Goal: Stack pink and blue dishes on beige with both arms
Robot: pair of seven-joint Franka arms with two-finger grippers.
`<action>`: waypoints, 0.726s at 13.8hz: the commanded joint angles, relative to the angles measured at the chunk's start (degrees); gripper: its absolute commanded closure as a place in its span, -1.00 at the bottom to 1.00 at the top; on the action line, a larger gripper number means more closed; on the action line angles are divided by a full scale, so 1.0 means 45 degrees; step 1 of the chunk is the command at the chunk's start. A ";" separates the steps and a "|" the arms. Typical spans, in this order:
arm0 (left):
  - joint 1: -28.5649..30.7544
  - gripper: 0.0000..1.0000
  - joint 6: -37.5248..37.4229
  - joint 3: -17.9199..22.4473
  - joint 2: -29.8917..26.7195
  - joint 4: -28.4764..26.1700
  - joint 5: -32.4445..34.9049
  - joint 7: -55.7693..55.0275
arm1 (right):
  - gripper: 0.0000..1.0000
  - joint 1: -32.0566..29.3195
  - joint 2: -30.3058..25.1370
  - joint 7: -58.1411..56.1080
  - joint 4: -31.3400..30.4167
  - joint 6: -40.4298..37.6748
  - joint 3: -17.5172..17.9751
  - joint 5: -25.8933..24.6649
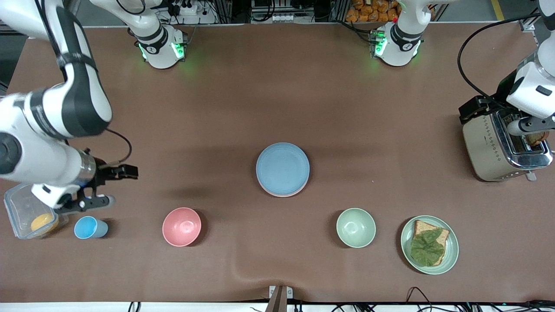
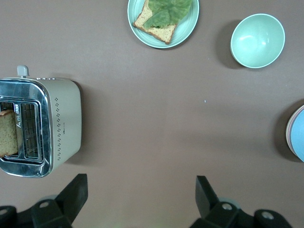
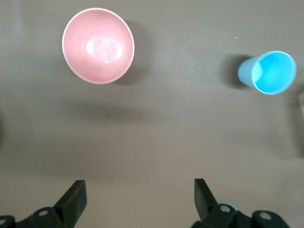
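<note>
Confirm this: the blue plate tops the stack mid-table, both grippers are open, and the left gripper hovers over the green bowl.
One error: the left gripper hovers over the toaster, not the green bowl, as the front view shows. The blue plate does top the stack, and the right gripper is open too.

Along the camera-side edge of the desk [image 1: 277, 86] there's a blue cup [image 1: 89, 228], a pink bowl [image 1: 181, 226], a green bowl [image 1: 356, 227], then a green plate [image 1: 451, 255] with toast and a leaf. Clear tub [image 1: 19, 208] with something orange beside the cup. Chrome toaster [image 1: 494, 147] sits at the left arm's end, slice sticking out.
</note>
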 commanded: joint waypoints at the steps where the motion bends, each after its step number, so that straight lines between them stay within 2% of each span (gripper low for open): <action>1: 0.0059 -1.00 -0.0241 -0.0029 0.0013 0.0169 -0.0220 0.0191 | -1.00 -0.0172 -0.3168 0.0264 -0.3451 0.0904 0.0253 -0.0237; 5: 0.0039 -1.00 -0.0222 -0.0029 0.0013 0.0169 -0.0239 0.0191 | -1.00 -0.0853 -0.3468 0.0050 -0.2405 -0.0772 0.0272 -0.0217; 10: 0.0078 -1.00 -0.0319 -0.0010 0.0013 0.0149 -0.0239 0.0210 | -1.00 -0.0913 -0.3507 -0.0534 -0.0021 -0.3328 0.0215 -0.0180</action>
